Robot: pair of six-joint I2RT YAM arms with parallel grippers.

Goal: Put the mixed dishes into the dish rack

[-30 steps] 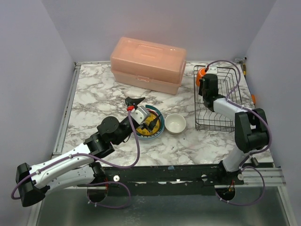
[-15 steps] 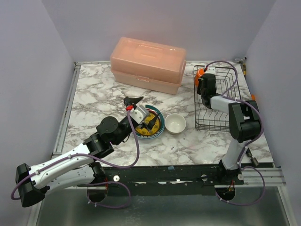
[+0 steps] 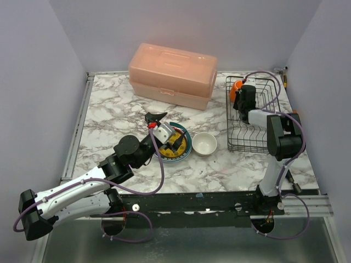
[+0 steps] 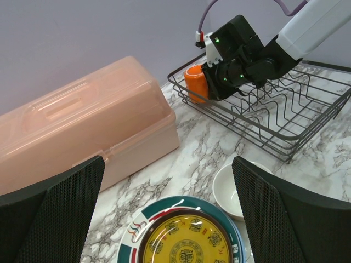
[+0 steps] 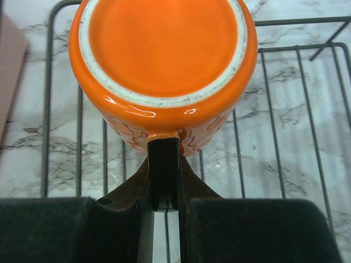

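We see the orange mug (image 5: pixel 164 71) upside down at the far-left corner rim of the black wire dish rack (image 3: pixel 249 149). Its base faces the wrist cam, and the handle is pinched in the right gripper (image 5: pixel 164 164). The cream bowl (image 3: pixel 204 144) is upright, just left of the rack. The yellow red-rimmed plate (image 4: pixel 189 246) lies flat on a teal-patterned plate (image 4: pixel 129 244), beside the bowl.

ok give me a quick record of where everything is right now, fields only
right claw: shut on the handle of the orange mug
orange mug: upside down at the far left corner of the dish rack
dish rack: no other dishes in it
left claw: open over the yellow plate, holding nothing
yellow plate: on a teal-rimmed plate on the table
white bowl: empty, on the table between plates and rack
pink box: lid closed, at the back
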